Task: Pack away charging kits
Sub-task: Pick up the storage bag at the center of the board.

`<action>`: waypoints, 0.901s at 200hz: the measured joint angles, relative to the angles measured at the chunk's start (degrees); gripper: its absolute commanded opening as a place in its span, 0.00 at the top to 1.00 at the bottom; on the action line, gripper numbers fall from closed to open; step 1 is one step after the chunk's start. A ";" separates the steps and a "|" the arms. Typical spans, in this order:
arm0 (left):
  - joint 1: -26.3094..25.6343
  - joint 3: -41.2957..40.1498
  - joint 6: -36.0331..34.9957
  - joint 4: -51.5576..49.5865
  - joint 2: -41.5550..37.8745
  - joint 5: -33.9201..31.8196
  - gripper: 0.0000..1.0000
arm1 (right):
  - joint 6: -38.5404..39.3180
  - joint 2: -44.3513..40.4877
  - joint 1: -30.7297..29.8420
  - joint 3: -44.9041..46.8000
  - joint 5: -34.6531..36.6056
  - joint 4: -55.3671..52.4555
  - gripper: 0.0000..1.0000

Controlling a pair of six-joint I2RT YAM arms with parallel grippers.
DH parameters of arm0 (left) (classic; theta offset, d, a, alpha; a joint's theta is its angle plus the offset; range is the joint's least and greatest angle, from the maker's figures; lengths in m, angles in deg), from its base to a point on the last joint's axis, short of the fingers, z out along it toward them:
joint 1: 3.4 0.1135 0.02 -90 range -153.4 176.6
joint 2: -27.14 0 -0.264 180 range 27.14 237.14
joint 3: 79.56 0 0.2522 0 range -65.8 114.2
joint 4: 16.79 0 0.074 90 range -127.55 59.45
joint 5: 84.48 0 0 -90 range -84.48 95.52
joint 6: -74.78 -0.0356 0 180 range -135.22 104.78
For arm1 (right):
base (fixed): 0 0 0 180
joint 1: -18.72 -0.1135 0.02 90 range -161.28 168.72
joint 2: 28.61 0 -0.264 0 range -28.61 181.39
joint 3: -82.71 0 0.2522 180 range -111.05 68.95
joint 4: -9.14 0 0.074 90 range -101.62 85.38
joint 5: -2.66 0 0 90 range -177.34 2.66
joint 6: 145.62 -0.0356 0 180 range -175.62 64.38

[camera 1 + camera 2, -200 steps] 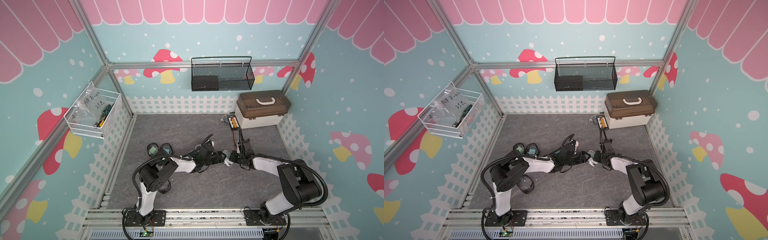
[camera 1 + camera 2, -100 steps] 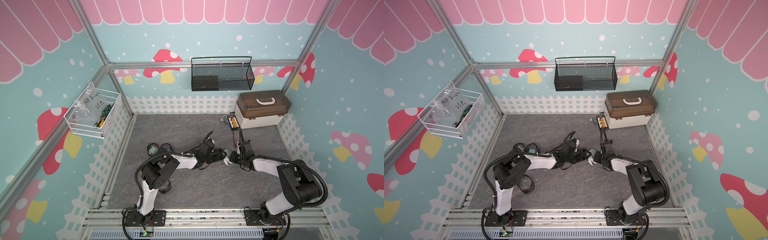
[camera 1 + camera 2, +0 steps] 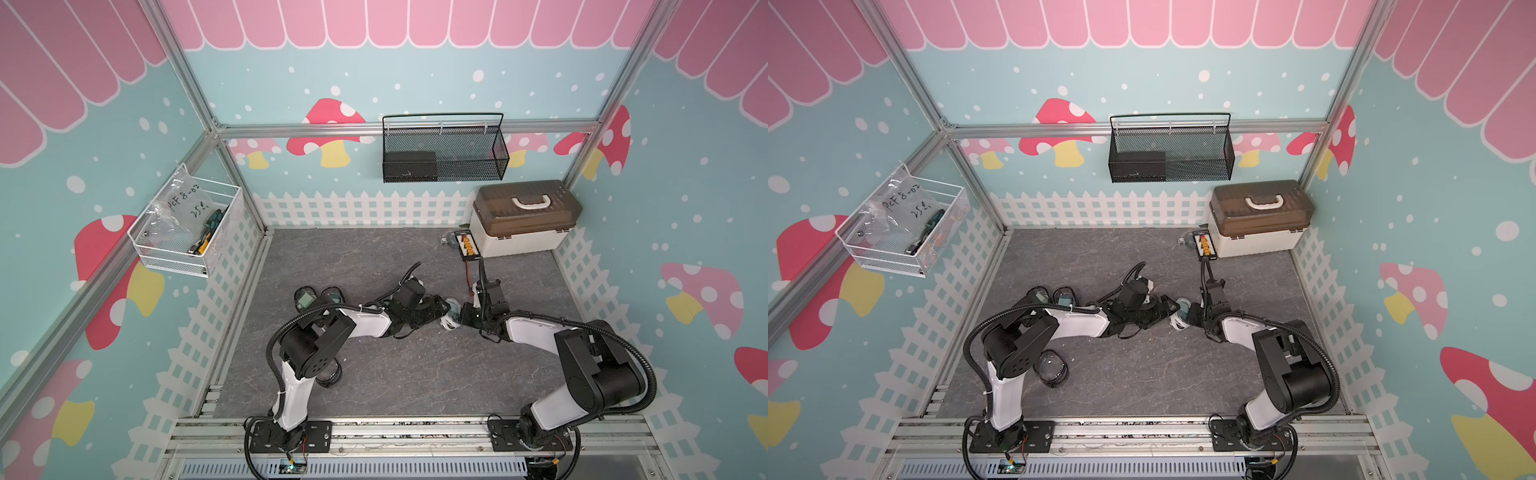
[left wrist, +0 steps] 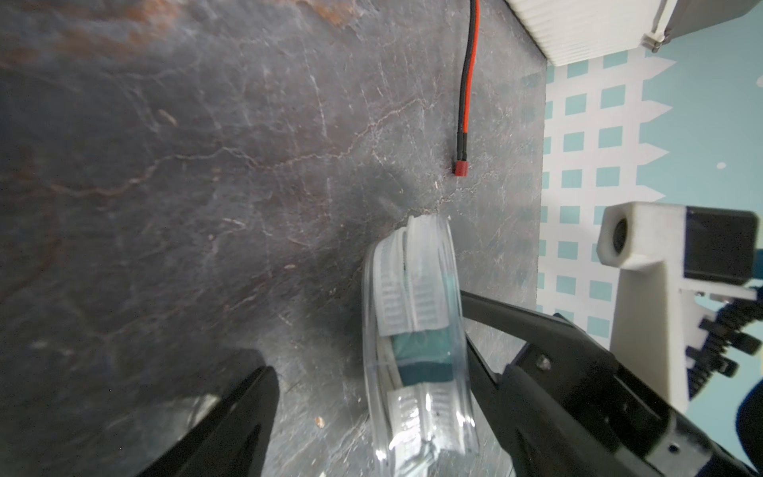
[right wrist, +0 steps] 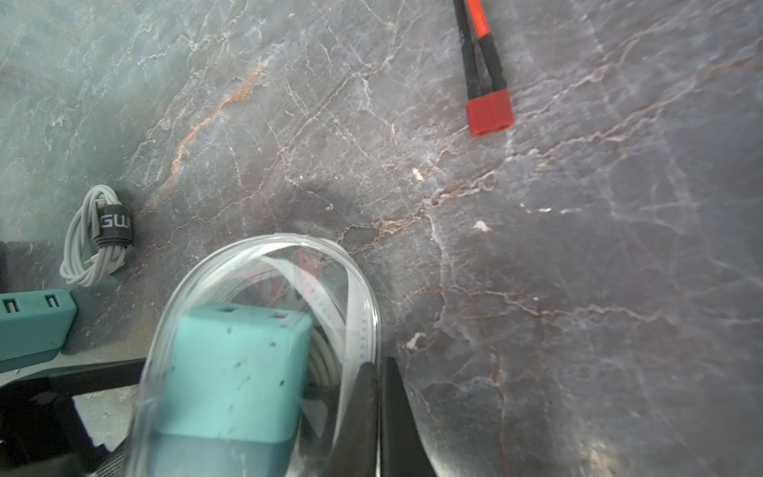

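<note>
The right jaws were pinched shut on the edge of the clear pouch (image 4: pixel 413 297), a teal charger (image 5: pixel 235 371) inside; the left jaws stood wide open beside it.

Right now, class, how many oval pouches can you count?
4. Two black-rimmed pouches lie side by side beyond the left arm; a third pouch sits by its base; the clear pouch is pinched in the right gripper. The arms may hide more.

I see a box (image 3: pixel 525 220) far right, a board (image 3: pixel 467 246) just beside it, a red-black wire (image 4: pixel 466 95) nearer, a black basket (image 3: pixel 469 160) and a white basket (image 3: pixel 174 259) on the walls.
</note>
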 measured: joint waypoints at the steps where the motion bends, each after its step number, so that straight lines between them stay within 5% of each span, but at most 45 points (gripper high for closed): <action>1: 0.00 0.00 0.00 0.00 -0.02 0.00 0.08 | 0.02 0.00 0.00 0.00 -0.02 0.00 0.98; 93: 0.02 17.88 -6.93 -18.43 5.22 1.90 0.25 | 0.90 0.00 -0.07 -0.02 -1.09 0.33 0.98; 180: 0.76 23.10 -13.49 -29.27 9.07 3.89 0.25 | 0.92 0.26 -0.11 -0.33 -2.12 1.07 0.99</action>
